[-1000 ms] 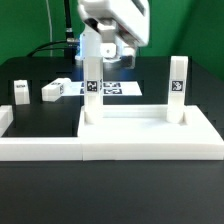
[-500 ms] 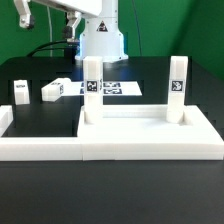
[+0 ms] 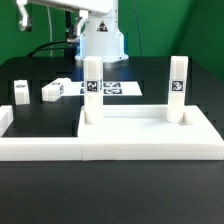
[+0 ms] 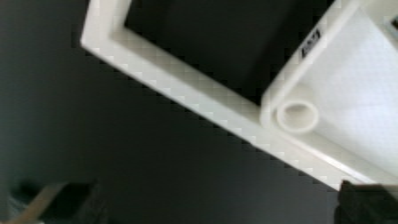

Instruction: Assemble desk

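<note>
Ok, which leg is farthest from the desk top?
The loose leg at the exterior view's far left. The other loose leg lies nearer, and two upright legs stand on the desk top.

Bright, even light falls from above in the exterior view. The white top and its two upright legs stand out sharply against the matte black surface, with only faint, soft shadows inside the tray and no hard glare. The arm at the upper edge is almost washed out. That picture is small and a little grainy. The wrist view is dimmer and heavily blurred: the top has soft, smeared edges, and the surface is a murky grey-black.
</note>
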`<state>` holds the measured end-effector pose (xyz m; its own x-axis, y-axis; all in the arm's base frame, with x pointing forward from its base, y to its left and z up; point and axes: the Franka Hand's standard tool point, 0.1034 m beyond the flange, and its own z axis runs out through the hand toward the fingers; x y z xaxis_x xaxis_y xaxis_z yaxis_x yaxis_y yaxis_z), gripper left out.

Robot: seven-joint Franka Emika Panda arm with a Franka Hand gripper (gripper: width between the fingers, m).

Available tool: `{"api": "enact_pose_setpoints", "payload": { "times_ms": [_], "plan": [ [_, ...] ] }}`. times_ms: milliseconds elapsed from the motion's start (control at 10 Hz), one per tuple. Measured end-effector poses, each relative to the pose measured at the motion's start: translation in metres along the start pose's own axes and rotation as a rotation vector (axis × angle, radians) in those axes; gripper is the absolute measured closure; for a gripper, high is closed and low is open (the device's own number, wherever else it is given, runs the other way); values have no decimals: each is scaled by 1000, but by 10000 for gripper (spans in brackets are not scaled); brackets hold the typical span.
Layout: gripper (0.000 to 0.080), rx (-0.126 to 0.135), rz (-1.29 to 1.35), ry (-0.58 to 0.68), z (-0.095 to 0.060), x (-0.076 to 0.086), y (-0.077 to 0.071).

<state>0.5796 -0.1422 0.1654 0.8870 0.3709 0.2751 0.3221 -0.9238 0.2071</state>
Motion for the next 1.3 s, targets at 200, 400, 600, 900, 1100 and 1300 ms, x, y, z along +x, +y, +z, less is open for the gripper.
{"api": "enact_pose_setpoints", "payload": {
  "times_ms": [200, 400, 600, 900, 1100, 1300],
  "plan": [
    [150, 28, 186, -50, 11, -33, -9],
    [150, 97, 363, -142, 25, -62, -34],
    [150, 90, 386, -133, 28, -58, -36],
    [150, 158, 410, -240, 26, -76, -37],
    [150, 283, 498, -471, 24, -123, -43],
    [150, 350, 525, -614, 27, -124, -51]
  ]
}}
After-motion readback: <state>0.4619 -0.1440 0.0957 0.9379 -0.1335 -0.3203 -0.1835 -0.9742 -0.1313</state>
